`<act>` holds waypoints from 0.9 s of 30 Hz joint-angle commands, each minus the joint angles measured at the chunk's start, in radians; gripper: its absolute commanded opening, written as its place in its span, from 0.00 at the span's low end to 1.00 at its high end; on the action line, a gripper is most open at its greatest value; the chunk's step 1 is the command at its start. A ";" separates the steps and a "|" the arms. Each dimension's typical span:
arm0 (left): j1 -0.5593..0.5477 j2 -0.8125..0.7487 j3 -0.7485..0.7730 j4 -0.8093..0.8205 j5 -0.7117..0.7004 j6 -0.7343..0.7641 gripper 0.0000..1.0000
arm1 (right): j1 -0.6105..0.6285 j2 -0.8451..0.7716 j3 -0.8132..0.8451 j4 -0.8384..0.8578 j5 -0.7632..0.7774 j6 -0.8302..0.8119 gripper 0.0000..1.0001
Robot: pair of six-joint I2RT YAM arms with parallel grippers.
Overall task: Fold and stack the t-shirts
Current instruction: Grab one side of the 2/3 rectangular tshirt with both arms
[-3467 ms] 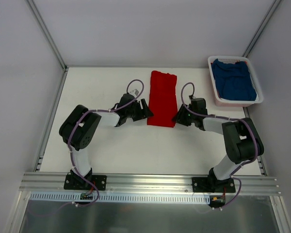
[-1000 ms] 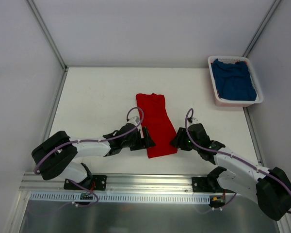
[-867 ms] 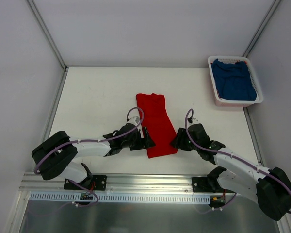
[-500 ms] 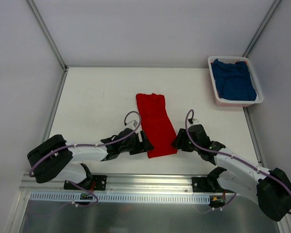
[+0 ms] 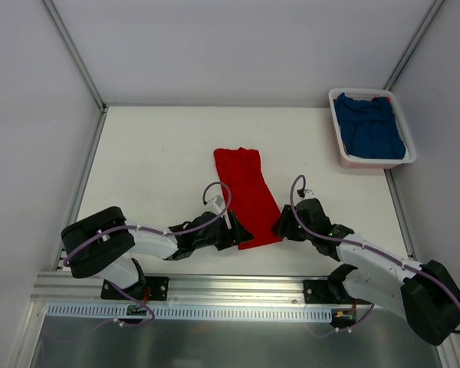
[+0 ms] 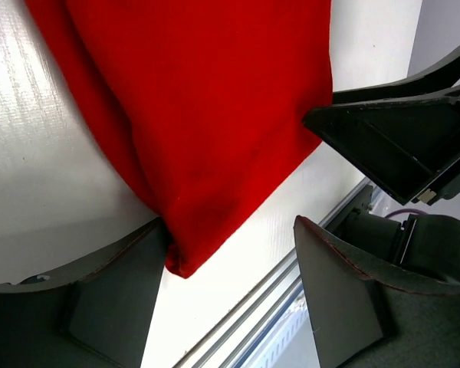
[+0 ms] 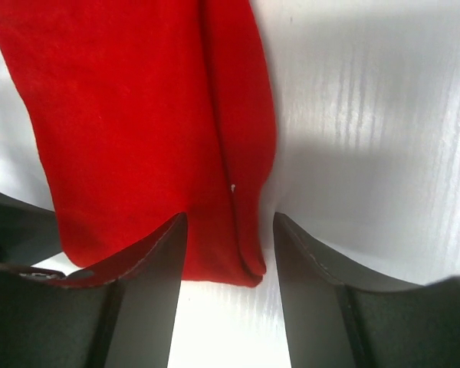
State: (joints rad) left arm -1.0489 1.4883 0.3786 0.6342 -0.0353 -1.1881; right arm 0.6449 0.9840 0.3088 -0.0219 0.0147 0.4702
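Red t-shirt (image 5: 248,195) lengthwise near-to-far, near end rightward

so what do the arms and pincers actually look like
The two match. The left arm and right arm have white tube links between bulky black joint housings, each with a thin purple cable looping along it. The left pincer and right pincer have dark grey wedge-shaped fingers with no visible markings.
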 commanded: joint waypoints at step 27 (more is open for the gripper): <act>-0.022 -0.154 -0.004 -0.378 -0.092 0.050 0.00 | -0.001 -0.079 0.001 -0.004 0.001 0.004 0.00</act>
State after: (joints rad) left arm -1.0615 1.3922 0.3511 0.4484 -0.0814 -1.1961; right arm 0.6487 0.9508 0.2756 0.0528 -0.0288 0.4866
